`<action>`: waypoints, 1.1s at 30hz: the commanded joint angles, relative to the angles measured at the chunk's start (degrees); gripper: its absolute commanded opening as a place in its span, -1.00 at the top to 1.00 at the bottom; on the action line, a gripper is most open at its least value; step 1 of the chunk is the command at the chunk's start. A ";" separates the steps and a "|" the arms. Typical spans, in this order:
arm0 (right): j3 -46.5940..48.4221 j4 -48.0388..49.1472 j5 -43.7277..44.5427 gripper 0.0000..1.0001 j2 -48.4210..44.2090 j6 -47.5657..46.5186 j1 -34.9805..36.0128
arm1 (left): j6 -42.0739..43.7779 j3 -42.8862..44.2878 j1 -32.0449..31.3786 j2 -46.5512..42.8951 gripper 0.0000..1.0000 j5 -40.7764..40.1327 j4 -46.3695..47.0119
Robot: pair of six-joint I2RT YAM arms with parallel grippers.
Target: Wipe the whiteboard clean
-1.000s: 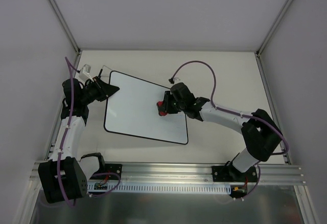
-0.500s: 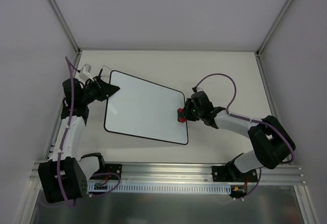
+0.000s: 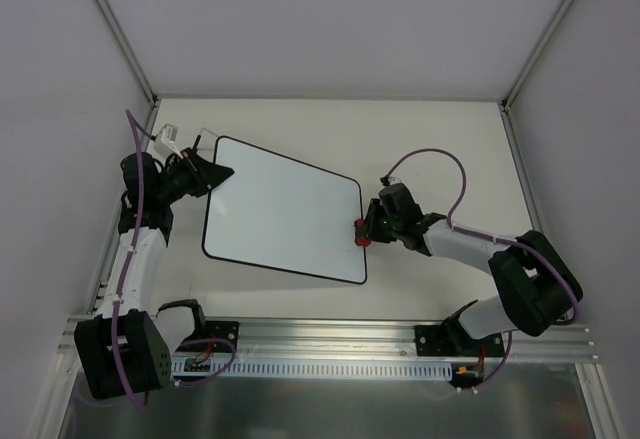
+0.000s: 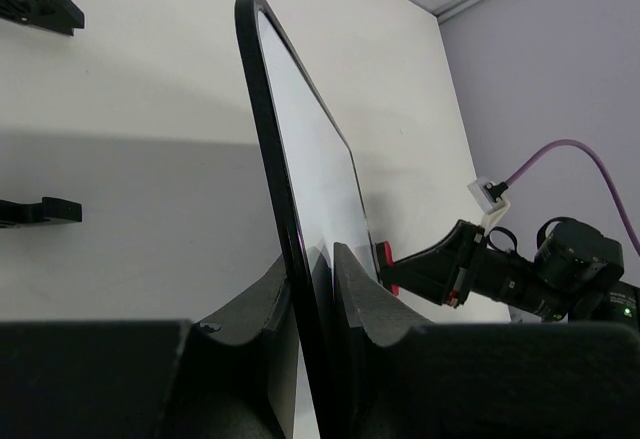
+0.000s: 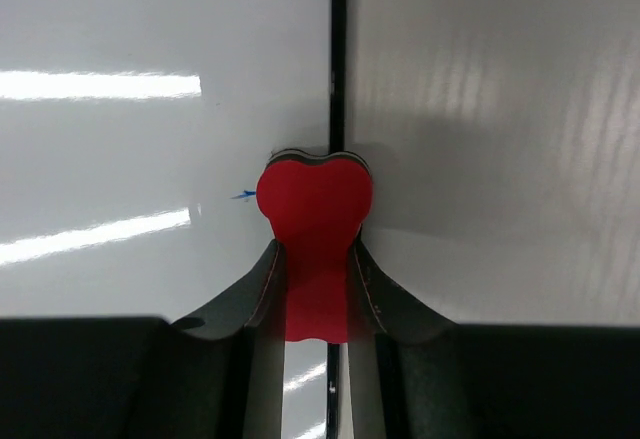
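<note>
The whiteboard is tilted over the middle of the table, white with a thin black border. My left gripper is shut on the board's far left edge, which runs between its fingers in the left wrist view. My right gripper is shut on the red bone-shaped eraser. The eraser's head rests across the board's black right border. A tiny blue mark shows just left of the eraser. The eraser also shows past the board's far edge.
Two black brackets sit on the table left of the board in the left wrist view. Grey enclosure walls ring the table. An aluminium rail runs along the near edge. Small clear items lie by the far left corner.
My right gripper has carried the eraser from the board's middle rightward to its right border. The left gripper and the board have stayed put.
</note>
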 commanded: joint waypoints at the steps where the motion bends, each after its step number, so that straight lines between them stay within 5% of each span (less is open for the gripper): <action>1: 3.49 -2.73 -5.77 0.99 -0.43 -1.84 3.95 | 6.75 3.71 -1.03 -2.93 1.00 2.92 11.81; 12: 18.17 -4.32 -8.77 0.99 8.18 -7.38 3.95 | 6.67 3.36 -1.03 -3.28 1.00 3.19 11.81; 24: 0.61 0.69 -6.75 0.99 5.02 -3.87 -2.55 | 6.40 3.71 -1.12 -3.45 1.00 2.83 11.81; 33: -1.43 0.96 -4.63 0.99 4.23 -2.72 -5.28 | 6.40 3.97 -1.12 -2.93 1.00 3.10 11.72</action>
